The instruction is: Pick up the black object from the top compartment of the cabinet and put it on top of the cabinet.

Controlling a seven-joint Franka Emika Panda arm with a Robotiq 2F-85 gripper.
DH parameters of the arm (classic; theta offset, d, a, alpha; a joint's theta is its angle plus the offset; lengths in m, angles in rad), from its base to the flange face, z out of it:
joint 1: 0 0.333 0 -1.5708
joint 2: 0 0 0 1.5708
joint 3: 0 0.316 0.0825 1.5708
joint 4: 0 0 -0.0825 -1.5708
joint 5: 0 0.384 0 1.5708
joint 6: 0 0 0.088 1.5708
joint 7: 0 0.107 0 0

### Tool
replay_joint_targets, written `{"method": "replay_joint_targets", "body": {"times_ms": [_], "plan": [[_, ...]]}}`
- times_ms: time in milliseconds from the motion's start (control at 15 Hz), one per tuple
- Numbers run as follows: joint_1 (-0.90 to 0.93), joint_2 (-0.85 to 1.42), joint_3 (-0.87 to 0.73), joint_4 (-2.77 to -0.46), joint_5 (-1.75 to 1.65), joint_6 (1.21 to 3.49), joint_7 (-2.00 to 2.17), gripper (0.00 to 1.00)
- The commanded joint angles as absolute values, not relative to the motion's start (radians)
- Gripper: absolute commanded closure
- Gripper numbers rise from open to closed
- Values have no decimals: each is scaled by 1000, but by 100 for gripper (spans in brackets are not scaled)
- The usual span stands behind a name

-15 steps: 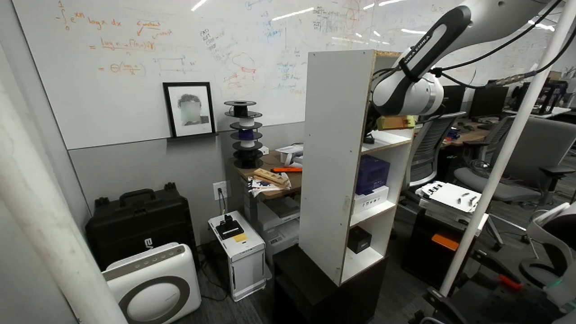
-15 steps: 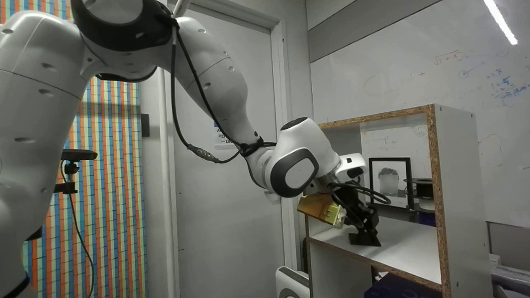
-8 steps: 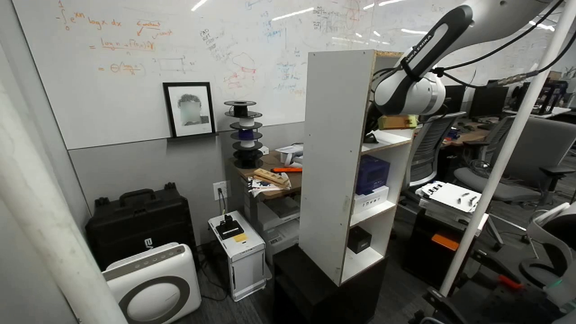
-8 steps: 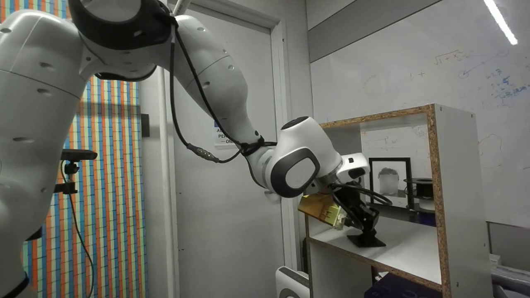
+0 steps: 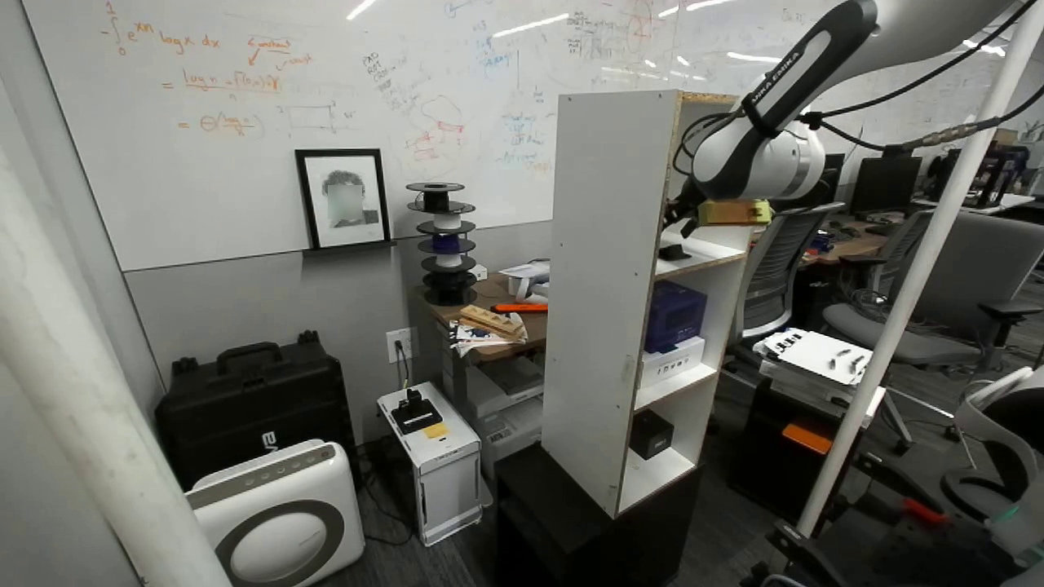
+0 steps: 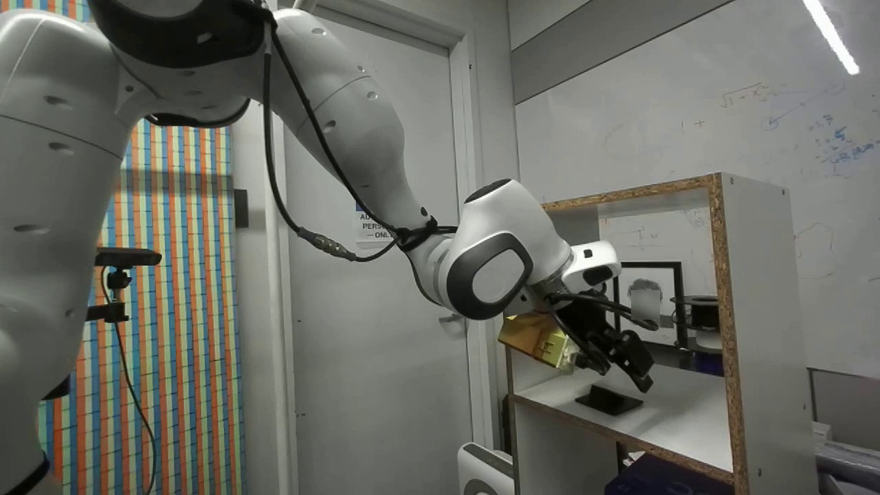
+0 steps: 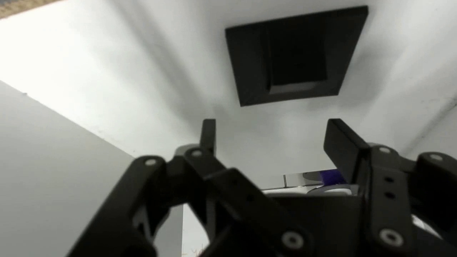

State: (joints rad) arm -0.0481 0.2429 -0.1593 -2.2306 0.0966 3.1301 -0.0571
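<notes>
Tool: black, two-fingered; it is hovering inside the top compartment of the cabinet, slanting downward in both exterior views. Its fingers are standing wide apart and gripping nothing.

Black object: one, a low, flat plate with a raised block on it. It is lying on the white surface of the top compartment, lower than the tool and near the fingertips, apart from them; in the wrist view it is showing just beyond the gap between the fingers.

Cabinet: white, open-fronted, with raw chipboard edges. It is enclosing the tool with its top compartment; its top panel is running above the tool.

Arm: white and grey; it is carrying the tool at its end, its wrist sitting above.

Amber block: yellow-ended; it is hanging beside the tool, under the wrist.

Blue box: it is sitting below the tool, in the middle compartment, and resting on a white box.

Chunky black box: it is occupying the lowest compartment, farther below the tool.

Framed portrait: it is showing behind the tool, through the top compartment.

Spools: they are standing beside the portrait, right of the tool in an exterior view, partly hidden.
</notes>
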Motion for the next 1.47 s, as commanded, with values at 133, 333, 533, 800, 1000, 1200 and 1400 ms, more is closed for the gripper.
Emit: {"method": "replay_joint_targets", "body": {"times_ms": [133,333,533,800,1000,1200,1400], "plan": [[-56,162,-143,-2283,63,3149,-31,0],[-9,182,-182,-2272,94,3116,11,0],[-37,188,-137,-2278,89,3091,44,0],[-37,176,-108,-2300,92,3070,62,0],[-38,181,-110,-2309,80,3074,66,26],[-42,179,-114,-2316,78,3070,65,51],[-49,174,-116,-2318,74,3074,60,73]]}}
